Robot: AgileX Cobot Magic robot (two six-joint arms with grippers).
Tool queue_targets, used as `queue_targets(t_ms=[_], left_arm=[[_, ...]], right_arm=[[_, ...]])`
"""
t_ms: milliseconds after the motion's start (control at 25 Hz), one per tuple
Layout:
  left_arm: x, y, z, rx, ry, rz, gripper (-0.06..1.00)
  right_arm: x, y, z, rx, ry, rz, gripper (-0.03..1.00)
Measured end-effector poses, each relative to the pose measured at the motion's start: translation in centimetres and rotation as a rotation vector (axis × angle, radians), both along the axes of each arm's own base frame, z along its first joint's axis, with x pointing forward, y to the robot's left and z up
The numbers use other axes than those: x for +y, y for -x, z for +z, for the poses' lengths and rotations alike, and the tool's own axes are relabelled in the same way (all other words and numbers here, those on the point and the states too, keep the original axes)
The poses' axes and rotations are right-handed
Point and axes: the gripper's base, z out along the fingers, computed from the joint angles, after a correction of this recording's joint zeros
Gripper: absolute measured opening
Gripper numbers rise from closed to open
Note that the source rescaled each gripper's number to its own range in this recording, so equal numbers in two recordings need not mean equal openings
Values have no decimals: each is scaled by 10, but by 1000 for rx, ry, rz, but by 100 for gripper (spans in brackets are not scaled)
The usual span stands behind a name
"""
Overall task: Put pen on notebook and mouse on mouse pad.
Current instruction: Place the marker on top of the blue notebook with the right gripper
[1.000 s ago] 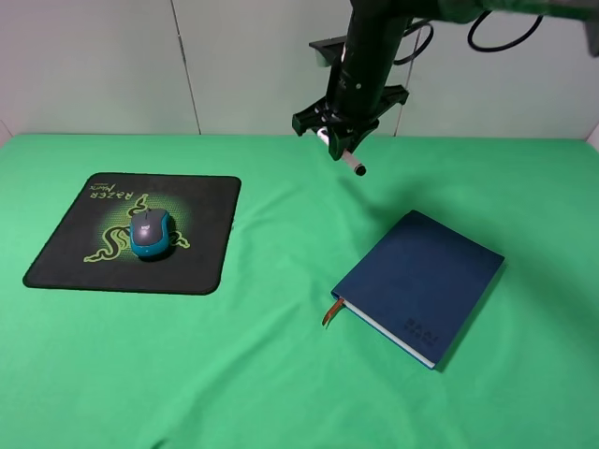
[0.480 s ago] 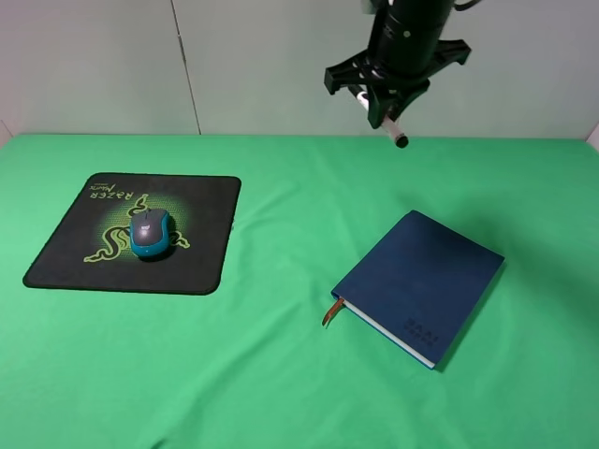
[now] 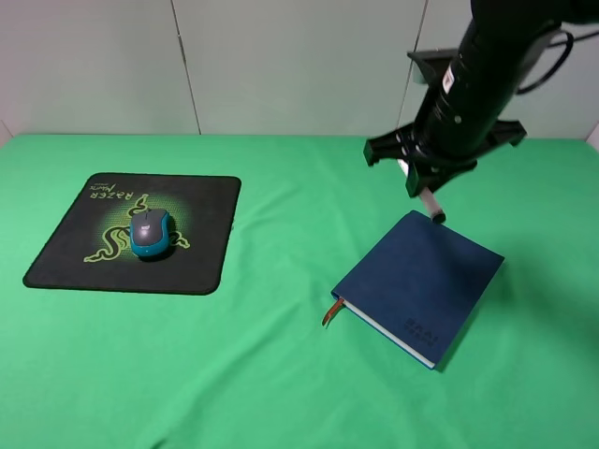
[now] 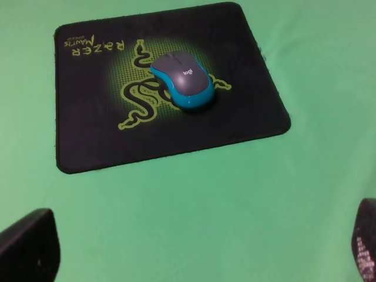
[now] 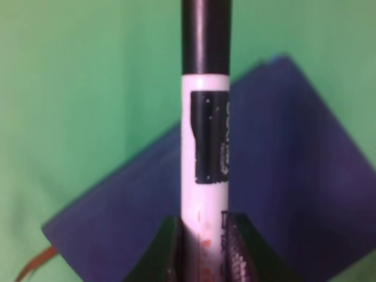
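My right gripper point(image 3: 418, 181) is shut on the white pen point(image 3: 428, 201), whose black end points down just above the far corner of the navy notebook point(image 3: 418, 283). In the right wrist view the pen point(image 5: 205, 117) stands between the fingers point(image 5: 241, 244) with the notebook point(image 5: 282, 188) beneath it. The teal and grey mouse point(image 3: 150, 232) rests on the black mouse pad point(image 3: 201, 248) at the left. The left wrist view shows the mouse point(image 4: 182, 80) on the mouse pad point(image 4: 88, 129), and my left gripper point(image 4: 194, 258) stands open well short of them.
Green cloth point(image 3: 281, 374) covers the whole table. A pale wall point(image 3: 234, 65) rises behind its far edge. The notebook's orange ribbon point(image 3: 331, 311) sticks out at its near left corner.
My right arm has swung right with the pen, from over the table's back middle to above the notebook's far corner. Mouse, pad and notebook have not moved.
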Motion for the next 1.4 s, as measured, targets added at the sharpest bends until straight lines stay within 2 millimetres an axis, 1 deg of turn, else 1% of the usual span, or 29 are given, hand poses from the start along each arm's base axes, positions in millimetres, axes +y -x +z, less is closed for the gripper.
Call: queue_targets(t_ms=[400,560,760,960,1200,1400], left_arm=[[0,0,0,0,0,0,100],[0,0,0,0,0,0,100],[0,0,0,1,0,0,100],[0,0,0,1,0,0,100],[0,0,0,1,0,0,100],[0,0,0,1,0,0,100]], right_arm=[[-17,31,-44,82,8,-87,0],[-21,41,-62,94,-3,-117,0],[-23,49,-77,86,-43,-134,0],[-25,51,-86,72,-48,-124,0],[-21,45,-109,83,-21,-78,0],[-19,42,-114,71,-30,-68,0]])
